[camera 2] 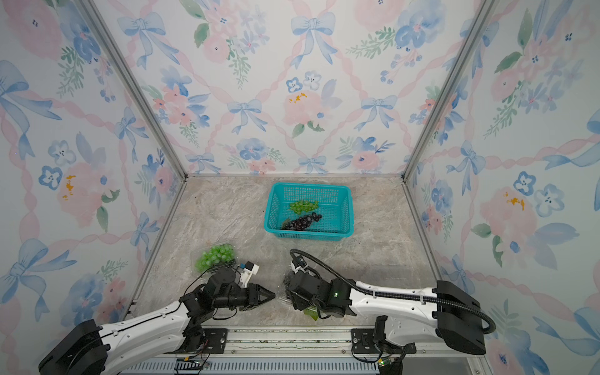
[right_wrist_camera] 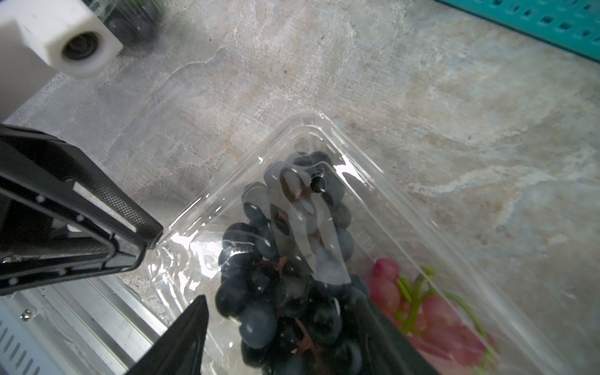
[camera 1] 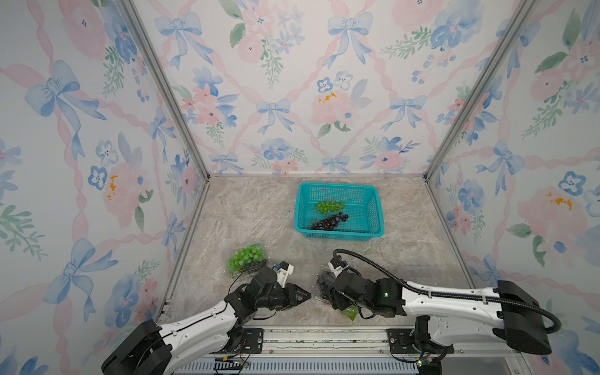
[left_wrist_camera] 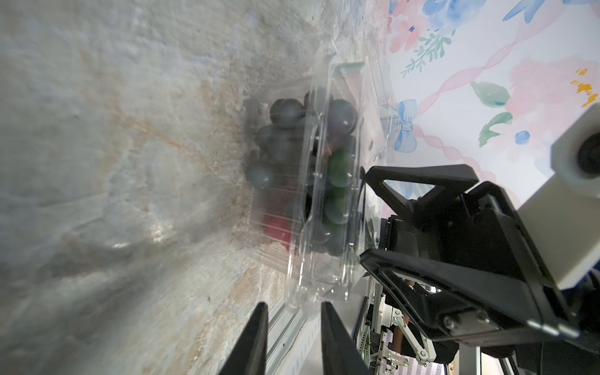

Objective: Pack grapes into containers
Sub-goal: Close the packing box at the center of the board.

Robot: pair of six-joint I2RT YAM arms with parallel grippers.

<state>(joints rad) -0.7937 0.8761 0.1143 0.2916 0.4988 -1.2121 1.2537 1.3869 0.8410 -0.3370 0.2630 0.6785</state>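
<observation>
In both top views, the clear plastic clamshell container [camera 1: 320, 285] being packed sits at 6 o'clock on the grey marbled tabletop [camera 1: 253, 220], where both arms can reach it. The left gripper [camera 1: 306, 295] meets it from 9 o'clock and the right gripper [camera 1: 331, 297] from 3 o'clock. A second clear clamshell [camera 1: 227, 261] holding a pale green grape bunch [camera 1: 245, 256] stands at 8 o'clock, apparently finished. The teal perforated plastic basket [camera 1: 337, 186] at 1 o'clock holds a small green bunch [camera 1: 329, 206] and a dark bunch [camera 1: 329, 222] not yet packed.

From the left wrist, the right gripper's fingertips [left_wrist_camera: 367, 172] are spread wide and empty against the transparent lid [left_wrist_camera: 352, 207], probably pressing it shut.

From the right wrist, a purple-black bunch [right_wrist_camera: 276, 292] and a red bunch [right_wrist_camera: 431, 311] lie inside. The left jaws stand nearly together at the container's corner, likely to steady it. Whether they pinch it, I cannot tell.
</observation>
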